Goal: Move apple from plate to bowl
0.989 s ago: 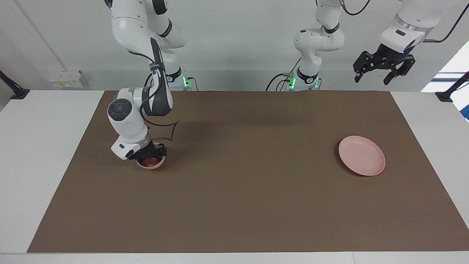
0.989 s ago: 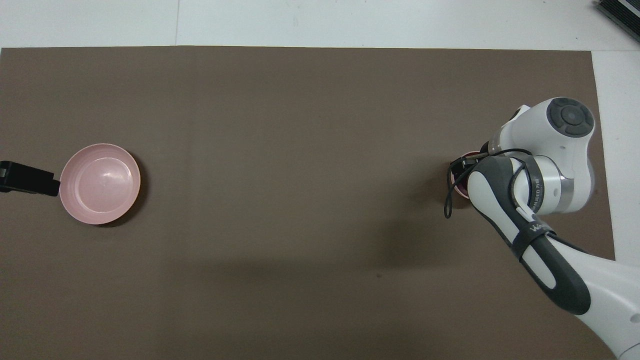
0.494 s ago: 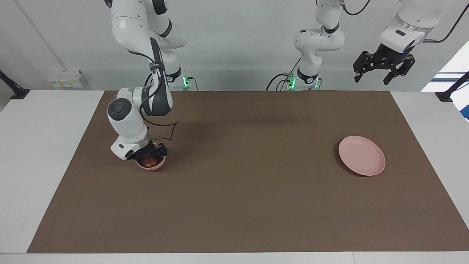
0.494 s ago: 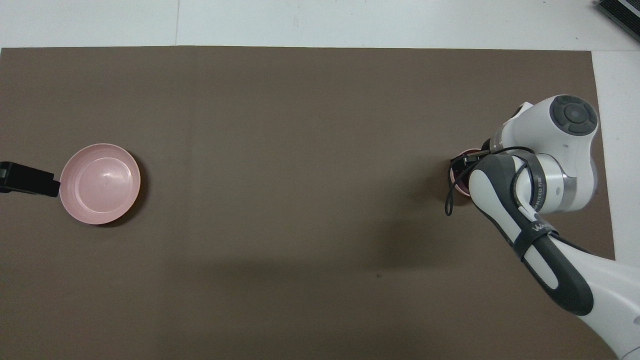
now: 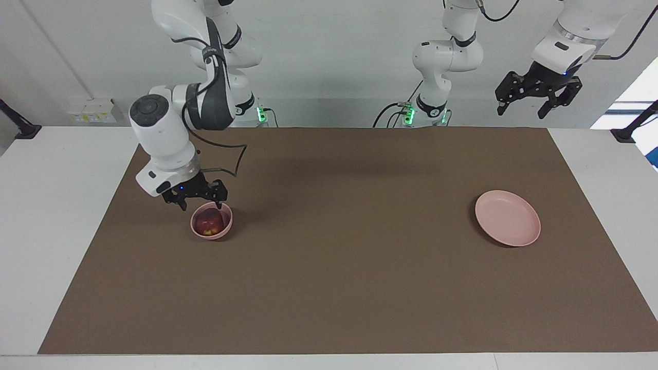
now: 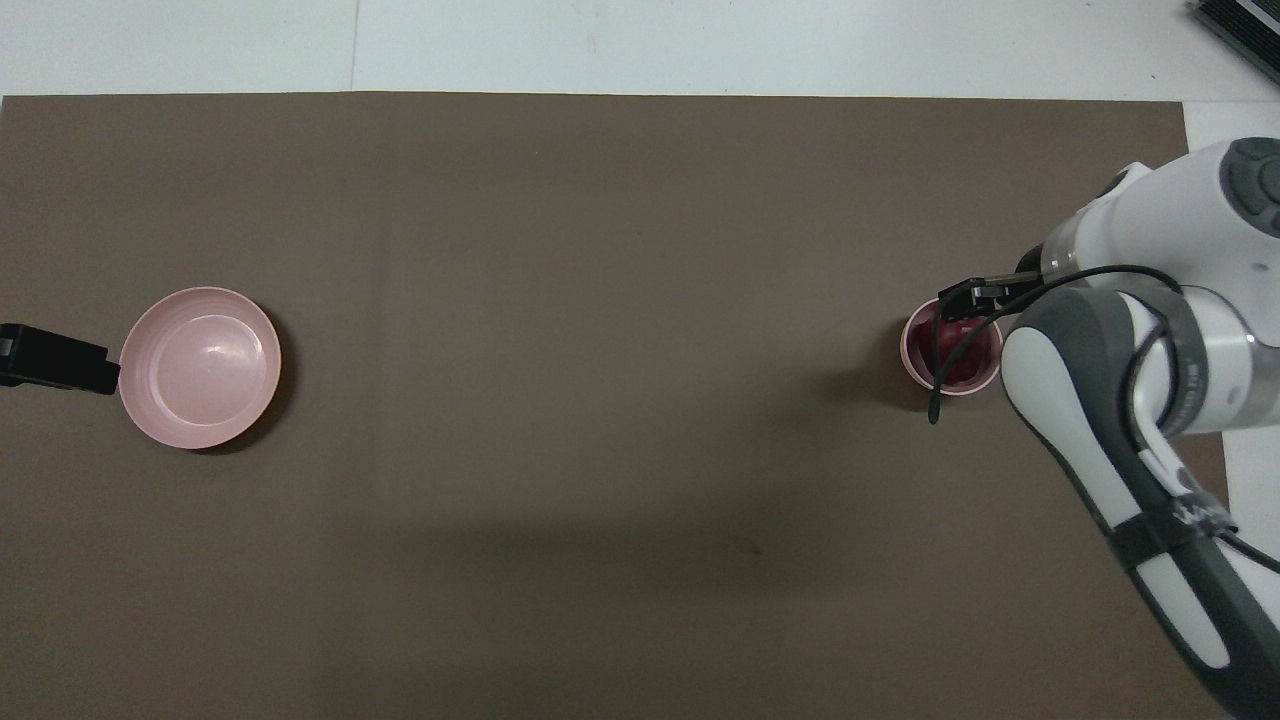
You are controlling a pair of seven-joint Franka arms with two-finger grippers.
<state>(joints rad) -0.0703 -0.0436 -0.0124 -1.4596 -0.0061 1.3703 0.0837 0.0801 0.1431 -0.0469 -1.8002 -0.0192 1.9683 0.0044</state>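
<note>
The dark red apple lies in the small pink bowl toward the right arm's end of the table. It also shows in the overhead view inside the bowl. My right gripper hangs open and empty just above the bowl, apart from the apple. One of its fingers shows over the bowl's rim from above. The flat pink plate is empty at the left arm's end. My left gripper waits open, high up.
The brown mat covers most of the white table. The left gripper's black tip shows beside the plate in the overhead view. The right arm's forearm hangs over the mat next to the bowl.
My right gripper has risen almost straight up out of the bowl, leaving the apple in the bowl. The left arm has not moved.
</note>
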